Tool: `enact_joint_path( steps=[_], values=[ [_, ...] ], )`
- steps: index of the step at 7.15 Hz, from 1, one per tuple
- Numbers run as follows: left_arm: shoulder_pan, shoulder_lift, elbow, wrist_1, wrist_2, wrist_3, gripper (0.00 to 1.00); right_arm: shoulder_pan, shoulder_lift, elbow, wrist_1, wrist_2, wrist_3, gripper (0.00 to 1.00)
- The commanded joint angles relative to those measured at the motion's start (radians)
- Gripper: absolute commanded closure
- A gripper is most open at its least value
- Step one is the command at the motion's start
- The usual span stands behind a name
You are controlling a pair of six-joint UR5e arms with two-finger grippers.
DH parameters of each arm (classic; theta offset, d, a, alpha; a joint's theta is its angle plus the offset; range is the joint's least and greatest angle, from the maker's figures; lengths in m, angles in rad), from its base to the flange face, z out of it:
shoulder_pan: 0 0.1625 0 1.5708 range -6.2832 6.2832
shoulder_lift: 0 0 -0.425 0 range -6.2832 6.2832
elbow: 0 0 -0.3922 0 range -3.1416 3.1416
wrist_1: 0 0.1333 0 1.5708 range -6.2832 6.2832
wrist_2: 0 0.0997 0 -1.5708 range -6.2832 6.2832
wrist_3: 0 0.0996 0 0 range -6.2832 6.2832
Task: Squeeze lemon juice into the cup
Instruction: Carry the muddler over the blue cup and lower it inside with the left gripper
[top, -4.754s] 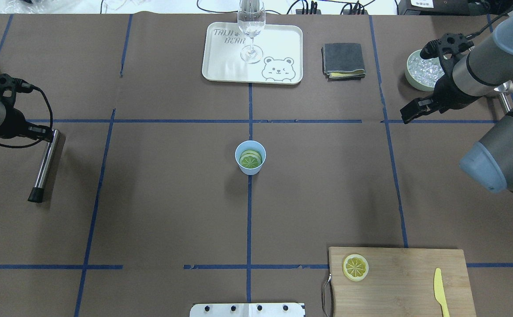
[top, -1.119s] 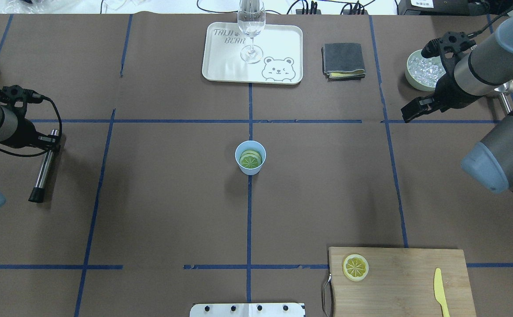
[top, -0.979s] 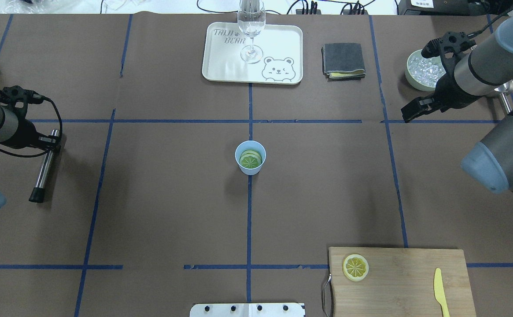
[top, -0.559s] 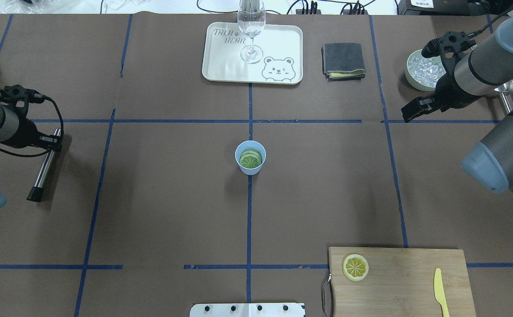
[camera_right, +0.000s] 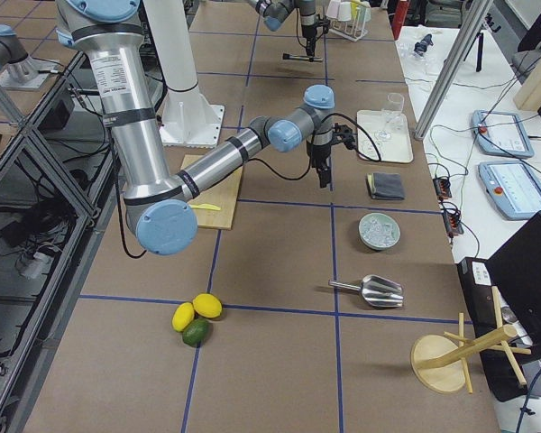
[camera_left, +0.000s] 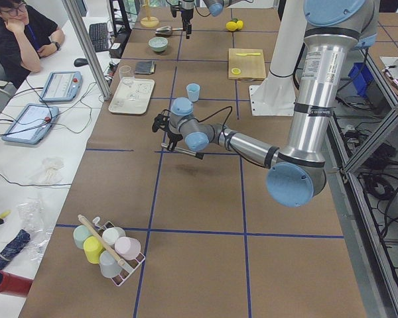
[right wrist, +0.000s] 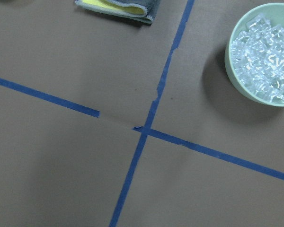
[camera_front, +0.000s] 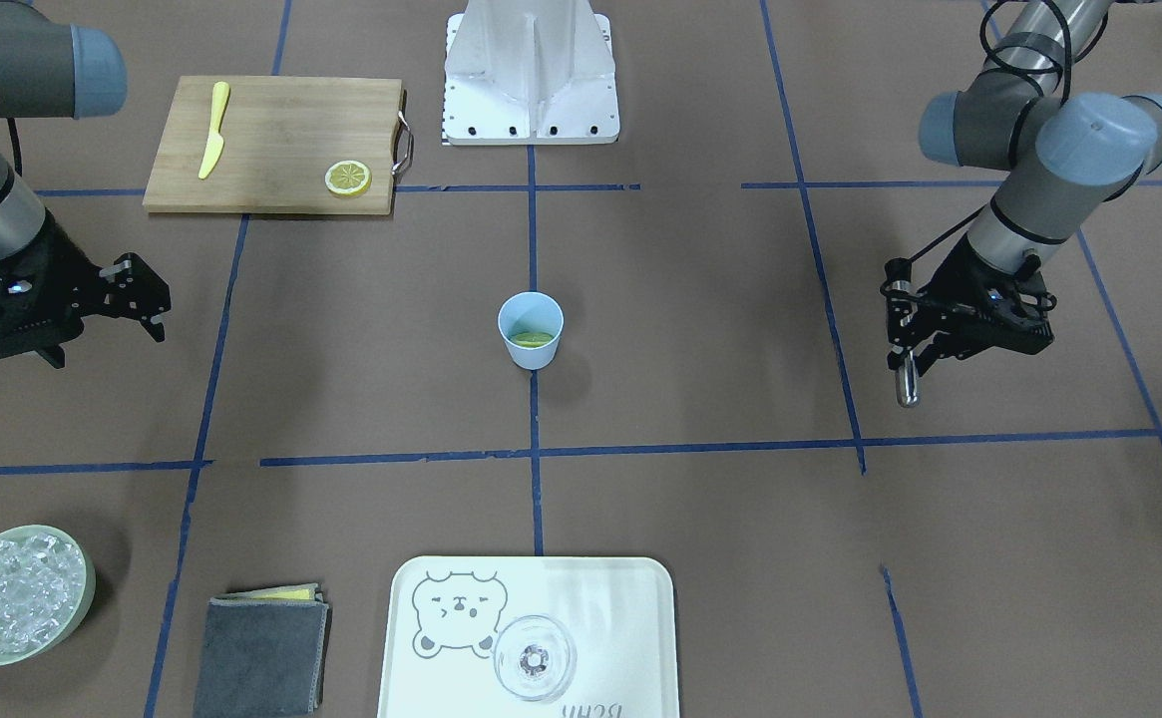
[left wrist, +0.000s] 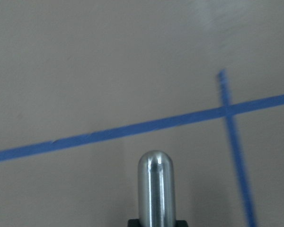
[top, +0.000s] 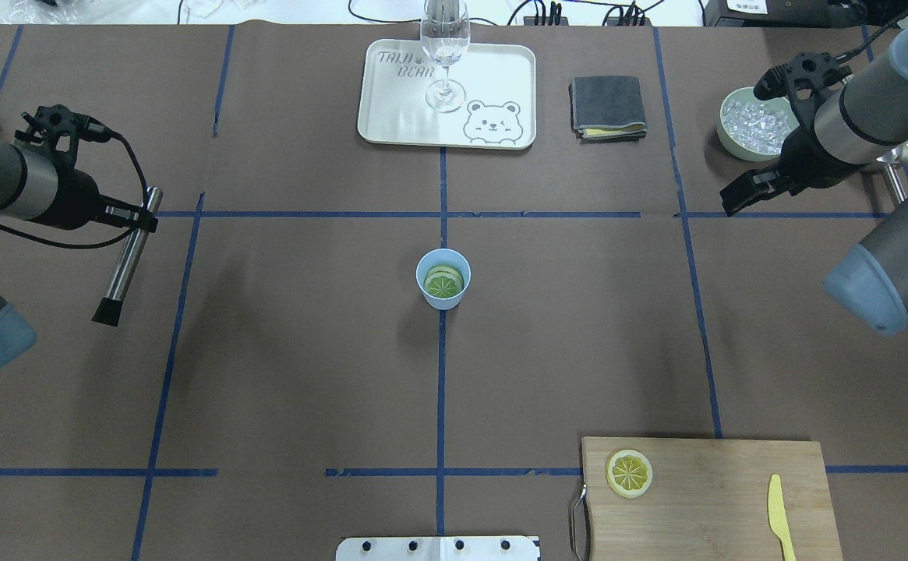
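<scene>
Brown surface [top: 305, 351], with a wooden cutting board [top: 718, 499] at its near right corner. The right tool [top: 734, 199] hangs far right, jaws spread wide, gripping nothing. Over on the left, the left tool [top: 142, 222] pinches a metal rod [top: 122, 269]. The cup [top: 444, 301] sits dead centre. The lemon [top: 630, 472] lies on the board's left end, well apart from the cup.

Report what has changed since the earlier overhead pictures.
The left gripper, shut on the metal rod, has carried it forward, away from the robot, and inward. The right gripper, open, has barely shifted. The lemon on the cutting board and the cup have not moved.
</scene>
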Motion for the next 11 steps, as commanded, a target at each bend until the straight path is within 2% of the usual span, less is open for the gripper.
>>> enact_joint_path(
  steps=[1,3,5,6,7,8,9,11],
  values=[
    [0.000,-0.081,-0.086,-0.139,-0.003,0.000,1.00,0.134,-0.001,-0.001,-0.163,0.055,-0.278,0.00],
    [0.001,-0.099,-0.166,-0.215,0.026,0.000,1.00,0.341,-0.083,-0.010,-0.284,0.103,-0.602,0.00],
    [0.041,-0.111,-0.130,-0.526,0.100,0.003,1.00,0.488,-0.220,-0.024,-0.278,0.181,-0.758,0.00],
    [0.085,-0.126,-0.105,-0.659,0.130,0.054,1.00,0.528,-0.266,-0.026,-0.276,0.181,-0.799,0.00],
    [0.175,-0.164,-0.038,-0.809,0.232,0.189,1.00,0.568,-0.318,-0.026,-0.276,0.181,-0.833,0.00],
    [0.307,-0.230,0.068,-0.976,0.312,0.214,1.00,0.599,-0.369,-0.024,-0.275,0.195,-0.837,0.00],
    [0.398,-0.291,0.151,-1.069,0.418,0.217,1.00,0.619,-0.421,-0.026,-0.269,0.210,-0.832,0.00],
    [0.516,-0.370,0.164,-1.080,0.535,0.219,1.00,0.647,-0.441,-0.024,-0.259,0.212,-0.815,0.00]
  ],
)
